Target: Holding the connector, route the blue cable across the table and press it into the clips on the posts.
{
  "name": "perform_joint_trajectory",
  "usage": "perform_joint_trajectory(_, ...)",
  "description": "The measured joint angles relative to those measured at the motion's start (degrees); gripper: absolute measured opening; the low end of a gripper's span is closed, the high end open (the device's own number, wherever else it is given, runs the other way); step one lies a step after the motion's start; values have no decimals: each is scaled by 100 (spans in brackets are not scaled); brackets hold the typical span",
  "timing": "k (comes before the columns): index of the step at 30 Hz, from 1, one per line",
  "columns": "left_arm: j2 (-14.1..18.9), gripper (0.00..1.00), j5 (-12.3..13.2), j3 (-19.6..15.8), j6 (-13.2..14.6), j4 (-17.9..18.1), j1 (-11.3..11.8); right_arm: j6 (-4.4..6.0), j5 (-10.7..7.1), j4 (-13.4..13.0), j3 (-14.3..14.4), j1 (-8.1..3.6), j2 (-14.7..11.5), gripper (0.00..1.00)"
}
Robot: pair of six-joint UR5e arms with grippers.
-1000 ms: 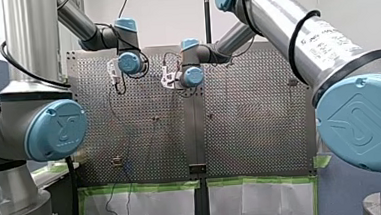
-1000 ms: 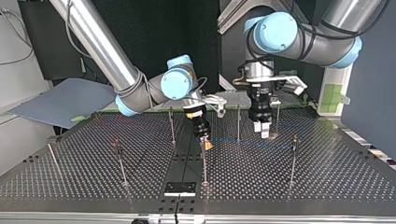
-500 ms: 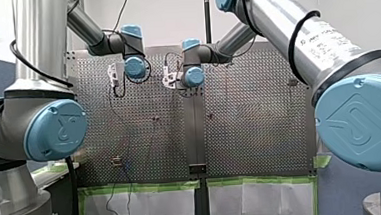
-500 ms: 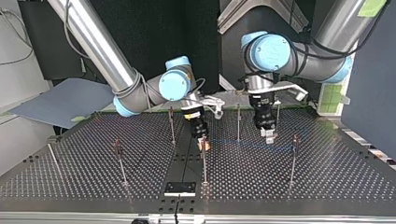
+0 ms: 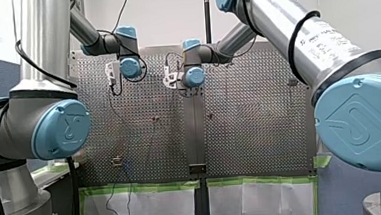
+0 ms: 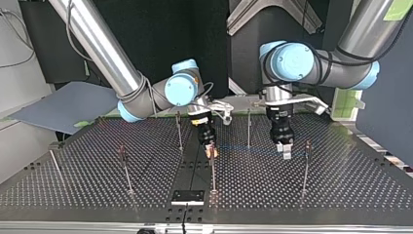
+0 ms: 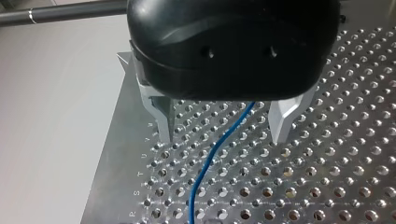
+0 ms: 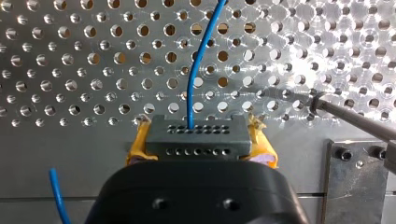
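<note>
The blue cable (image 8: 198, 60) is a thin, glossy strand that enters the connector (image 8: 194, 135), a small grey block with two rows of tiny holes, on the face turned away from the pincer. My right pincer (image 8: 196, 143) is clamped on that connector, its yellow pads (image 8: 136, 148) pressed against the block's two ends. A second short stretch of blue cable shows beside the pincer's body. In the top view this pincer hangs over the dark centre strip (image 6: 192, 170) of the perforated worktop (image 6: 341, 187), about midway between the near and far edges, just by the top of a thin metal post (image 6: 213, 170). From there the cable runs low over the worktop toward the edge at the top view's right, past another post (image 6: 249, 127), to my left pincer (image 6: 285, 152), which stands between the centre strip and that edge, near a further post (image 6: 306, 168). The left wrist view shows this pincer's pale metal fingers (image 7: 161, 116) wide apart, tips near the worktop; the cable passes between them and touches neither.
</note>
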Motion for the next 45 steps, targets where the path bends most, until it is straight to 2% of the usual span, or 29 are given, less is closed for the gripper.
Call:
perform_joint_trajectory(4, -99, 100, 25, 93, 7, -62, -4, 0, 0, 0, 0, 1, 0, 0)
perform_joint_trajectory(13, -531, 100, -77, 511, -51, -58, 3, 0, 0, -4, 0, 2, 0, 0)
perform_joint_trajectory(18, -745, 100, -79, 755, -55, -186, 10, 1, 0, -11, 0, -5, -1, 0)
perform_joint_trajectory(27, -819, 100, -94, 960, -76, -250, -4, 0, 0, -16, 0, -9, -1, 0)
perform_joint_trajectory(28, -819, 94, -94, 962, -81, -253, -7, 0, 0, -16, -1, -9, -1, 0)
perform_joint_trajectory(29, -820, 94, -94, 963, -89, -257, -10, 0, 0, -16, -1, -9, -1, 0)
perform_joint_trajectory(30, -820, 86, -94, 964, -94, -260, -11, 0, 0, -15, -1, -9, 0, 0)
perform_joint_trajectory(31, -820, 45, -94, 964, -97, -265, -13, 0, 0, -13, -1, -9, 0, 0)
perform_joint_trajectory(32, -820, 45, -102, 964, -104, -280, -18, 0, 0, -12, -1, -9, -1, 0)
perform_joint_trajectory(33, -820, 24, -117, 964, -111, -300, -23, 0, 0, -11, 0, -9, -1, 0)
perform_joint_trajectory(34, -820, 11, -139, 965, -116, -327, -29, 0, 0, -10, -1, -9, -1, 0)
perform_joint_trajectory(35, -820, 11, -179, 965, -122, -364, -36, 1, 0, -9, 0, -9, -1, 0)
perform_joint_trajectory(36, -820, 0, -212, 964, -125, -390, -41, 4, 0, -9, -1, -9, -1, 0)
perform_joint_trajectory(41, -819, 0, -402, 963, -128, -502, -67, 8, -1, -8, 0, -8, -1, 0)
perform_joint_trajectory(45, -819, 0, -446, 949, -131, -581, -89, 6, 1, 0, 0, -8, -1, 0)
